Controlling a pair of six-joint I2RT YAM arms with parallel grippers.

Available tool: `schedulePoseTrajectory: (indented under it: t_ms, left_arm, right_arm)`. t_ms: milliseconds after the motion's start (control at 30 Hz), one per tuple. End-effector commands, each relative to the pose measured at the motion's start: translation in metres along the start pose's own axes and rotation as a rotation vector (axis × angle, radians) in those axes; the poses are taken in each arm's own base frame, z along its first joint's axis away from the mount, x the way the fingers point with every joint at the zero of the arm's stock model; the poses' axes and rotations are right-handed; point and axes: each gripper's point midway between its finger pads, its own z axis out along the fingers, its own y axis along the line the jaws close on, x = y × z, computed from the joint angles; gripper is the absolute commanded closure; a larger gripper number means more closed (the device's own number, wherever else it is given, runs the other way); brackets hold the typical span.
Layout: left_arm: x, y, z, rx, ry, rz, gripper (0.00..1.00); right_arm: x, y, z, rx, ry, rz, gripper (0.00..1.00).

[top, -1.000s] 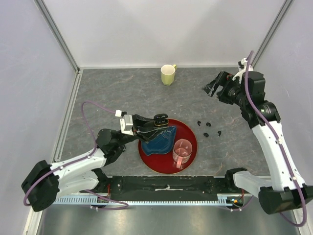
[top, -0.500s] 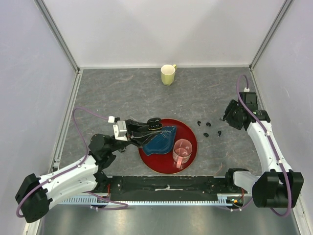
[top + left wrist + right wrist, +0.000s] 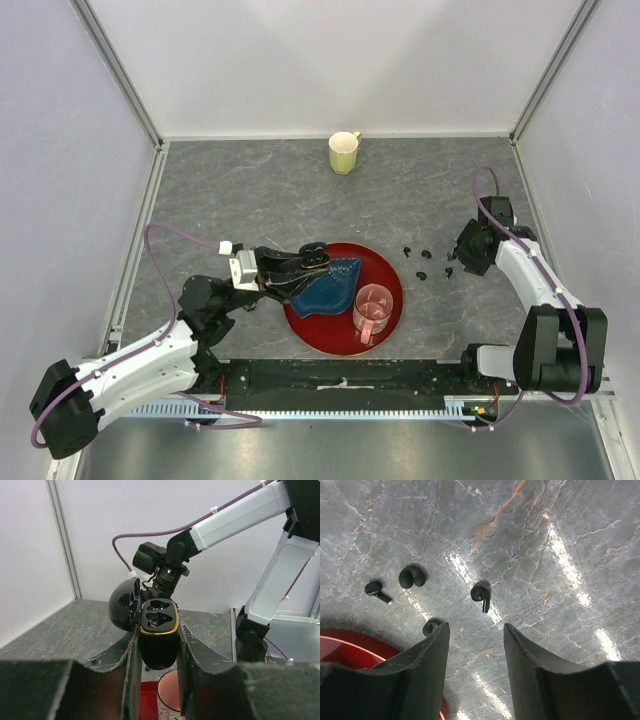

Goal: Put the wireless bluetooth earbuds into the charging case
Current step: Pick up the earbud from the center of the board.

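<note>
Having lowered our half-open right gripper (image 3: 474,630) over an earbud (image 3: 481,592) beside the red plate (image 3: 325,335), we pick next; left gripper (image 3: 157,642) clamps charging case (image 3: 158,622).

- The table (image 3: 260,200) is grey stone-patterned, with pale veins and a few rusty streaks.
- The earbuds (image 3: 481,591), at centre left of the right wrist view, are plain black.
- The charging case (image 3: 158,630) is glossy black with a thin gold rim.
- The plate (image 3: 386,268) is deep red.
- The crumpled piece (image 3: 325,285) on it is dark teal-blue.
- The cup (image 3: 372,310) is pink.
- The mug (image 3: 343,152), at top centre, is pale yellow-green.
- The arms (image 3: 140,360) are white with black joints.
- The cables (image 3: 165,235) are purple.
</note>
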Motion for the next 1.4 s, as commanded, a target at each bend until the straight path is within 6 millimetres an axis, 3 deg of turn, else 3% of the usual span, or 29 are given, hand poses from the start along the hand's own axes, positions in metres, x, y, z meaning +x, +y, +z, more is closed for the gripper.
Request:
schedulePoseTrajectory:
  t_ms: [0, 433, 700, 1367]
  left_arm:
    - [-0.01, 0.004, 0.0, -0.017, -0.027, 0.057, 0.98]
    - [-0.004, 0.005, 0.0, -0.024, -0.003, 0.05, 0.98]
    - [-0.002, 0.007, 0.0, -0.03, 0.009, 0.052, 0.98]
    - [0.004, 0.008, -0.002, -0.035, 0.03, 0.055, 0.98]
  right_arm:
    - [0.002, 0.004, 0.014, -0.038, 0.005, -0.017, 0.46]
    - [0.009, -0.001, 0.04, -0.016, 0.044, -0.076, 0.48]
    - [0.002, -0.002, 0.043, -0.004, 0.025, -0.097, 0.46]
    - [0.01, -0.005, 0.055, 0.038, 0.047, -0.135, 0.48]
